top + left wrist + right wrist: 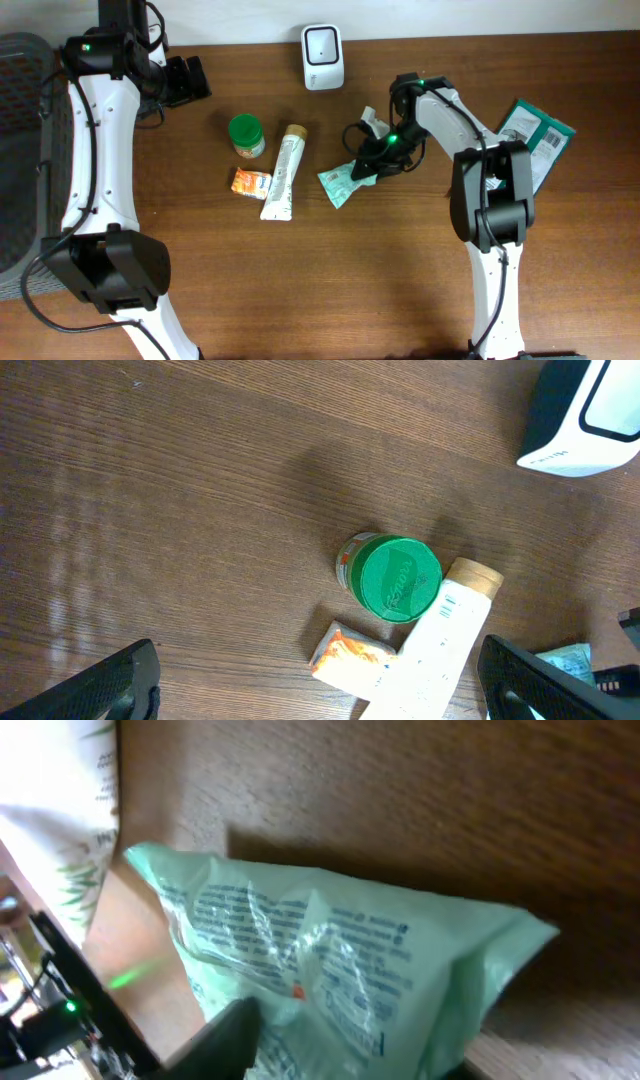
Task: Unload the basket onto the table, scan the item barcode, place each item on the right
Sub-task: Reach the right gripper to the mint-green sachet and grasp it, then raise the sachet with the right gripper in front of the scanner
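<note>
The pale green packet [340, 186] lies on the wooden surface [400, 280] at mid-frame, just right of the white tube [283, 172]. The right fingers [225, 1035] sit at its upper right edge; I cannot tell whether they pinch it. The left fingers [125, 685], upper left in the overhead view, are spread wide and hold nothing. The white scanner [322, 56] stands at top centre.
</note>
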{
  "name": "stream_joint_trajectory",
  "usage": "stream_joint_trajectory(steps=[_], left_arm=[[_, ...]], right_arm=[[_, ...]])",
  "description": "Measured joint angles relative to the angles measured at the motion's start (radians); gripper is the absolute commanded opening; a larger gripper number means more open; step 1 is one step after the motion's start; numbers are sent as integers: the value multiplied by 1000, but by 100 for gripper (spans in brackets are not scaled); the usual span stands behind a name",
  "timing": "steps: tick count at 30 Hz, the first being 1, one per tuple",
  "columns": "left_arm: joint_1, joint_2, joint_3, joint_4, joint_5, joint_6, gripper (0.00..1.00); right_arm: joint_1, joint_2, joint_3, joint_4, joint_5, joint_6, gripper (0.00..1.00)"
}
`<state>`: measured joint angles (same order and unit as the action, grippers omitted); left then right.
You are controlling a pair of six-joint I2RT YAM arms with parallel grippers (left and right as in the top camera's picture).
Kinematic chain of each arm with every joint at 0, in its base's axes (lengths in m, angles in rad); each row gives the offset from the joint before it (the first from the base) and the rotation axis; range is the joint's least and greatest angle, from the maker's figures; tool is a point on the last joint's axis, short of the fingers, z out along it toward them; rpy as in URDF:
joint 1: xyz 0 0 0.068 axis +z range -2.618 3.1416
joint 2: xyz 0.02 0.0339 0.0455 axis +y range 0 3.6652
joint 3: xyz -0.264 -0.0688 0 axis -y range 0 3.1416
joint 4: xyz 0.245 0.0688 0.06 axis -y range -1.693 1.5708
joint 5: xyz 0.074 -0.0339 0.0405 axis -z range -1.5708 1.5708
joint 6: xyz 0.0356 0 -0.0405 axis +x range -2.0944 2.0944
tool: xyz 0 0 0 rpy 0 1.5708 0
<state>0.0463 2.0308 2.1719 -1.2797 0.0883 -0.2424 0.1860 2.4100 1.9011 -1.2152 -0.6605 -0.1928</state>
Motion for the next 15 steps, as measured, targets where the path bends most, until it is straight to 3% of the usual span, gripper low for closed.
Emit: stream_joint_trajectory(steps=[10,15], left_arm=[[0,0,0,0,0,0,99],[0,0,0,0,0,0,99]], right_arm=[[-23,-23,26,-91,-119,-40,4],[-156,-323,47,-146,-184,-41,4]])
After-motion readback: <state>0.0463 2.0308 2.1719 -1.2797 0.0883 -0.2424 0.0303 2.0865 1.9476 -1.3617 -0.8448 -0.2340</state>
